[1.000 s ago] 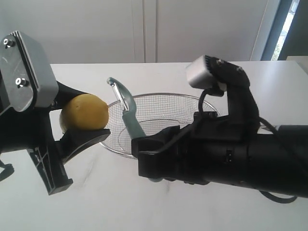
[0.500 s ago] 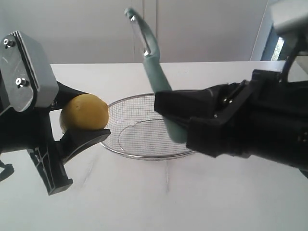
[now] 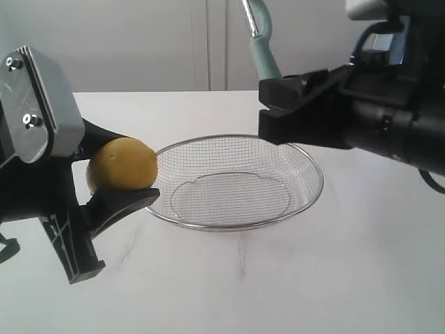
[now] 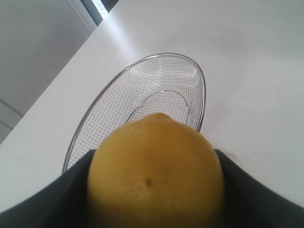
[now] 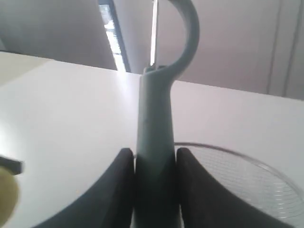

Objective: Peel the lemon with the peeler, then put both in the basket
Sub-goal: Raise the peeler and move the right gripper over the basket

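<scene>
On the left, the left end effector (image 3: 128,167) is gripping the lemon (image 3: 119,161) between its two black fingers, one pressing from above and one cradling from below, so the jaws are standing apart by just the fruit's width. The lemon is hanging above the desk (image 3: 243,292), just beside the left rim of the basket (image 3: 236,227) and outside it. In the left wrist view the fruit is filling the foreground, with the mesh bowl lying beyond it. In the middle, the basket is sitting upright on the desk. To the right, the right end effector (image 3: 270,111) is hovering over the basket's far right side, its fingers pinching the handle of the peeler (image 3: 265,61) from both sides, nearly closed around it. The peeler is standing almost upright, leaning slightly left, and its hooked head is running off the top edge of the exterior view. The right wrist view is showing the curved head and thin blade rising beyond the fingers. Peeler and lemon are well apart.
</scene>
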Motion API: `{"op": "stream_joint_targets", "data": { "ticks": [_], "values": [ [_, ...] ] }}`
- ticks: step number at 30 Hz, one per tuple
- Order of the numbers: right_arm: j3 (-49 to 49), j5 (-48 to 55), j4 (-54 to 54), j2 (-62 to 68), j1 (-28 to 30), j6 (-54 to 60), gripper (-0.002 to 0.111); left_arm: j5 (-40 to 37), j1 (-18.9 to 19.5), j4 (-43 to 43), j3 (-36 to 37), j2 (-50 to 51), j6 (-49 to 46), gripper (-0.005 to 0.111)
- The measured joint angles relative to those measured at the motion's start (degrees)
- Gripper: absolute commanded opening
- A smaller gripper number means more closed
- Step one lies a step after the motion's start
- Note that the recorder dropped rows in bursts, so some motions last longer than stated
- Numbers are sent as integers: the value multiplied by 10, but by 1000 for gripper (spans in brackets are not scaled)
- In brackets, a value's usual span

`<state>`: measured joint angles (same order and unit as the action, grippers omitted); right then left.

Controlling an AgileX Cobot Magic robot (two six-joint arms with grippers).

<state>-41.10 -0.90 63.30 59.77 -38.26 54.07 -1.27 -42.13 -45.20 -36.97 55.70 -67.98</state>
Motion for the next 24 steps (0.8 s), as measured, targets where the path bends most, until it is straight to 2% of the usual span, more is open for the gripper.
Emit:
{"op": "stream_joint_targets", "data": {
  "ticks": [6,9,12,14,16,20,23,24],
  "values": [
    [-60,-70,26,117,37,144,0,0,0,0,0,0,0,0],
    [-92,-159,137,170,37,320,0,-1,0,0,0,0,0,0],
    [-137,-308,284,230,34,564,0,-1,0,0,0,0,0,0],
    [-158,-406,329,263,34,632,0,-1,-3,0,0,0,0,0],
    [-162,-439,355,280,34,659,0,0,-12,0,0,0,0,0],
    [-165,-356,370,284,29,661,0,-1,-23,0,0,0,0,0],
    [-165,-222,371,285,27,613,0,-1,-24,0,0,0,0,0],
    [-169,-129,371,287,31,576,0,-1,-24,0,0,0,0,0]
  ]
}}
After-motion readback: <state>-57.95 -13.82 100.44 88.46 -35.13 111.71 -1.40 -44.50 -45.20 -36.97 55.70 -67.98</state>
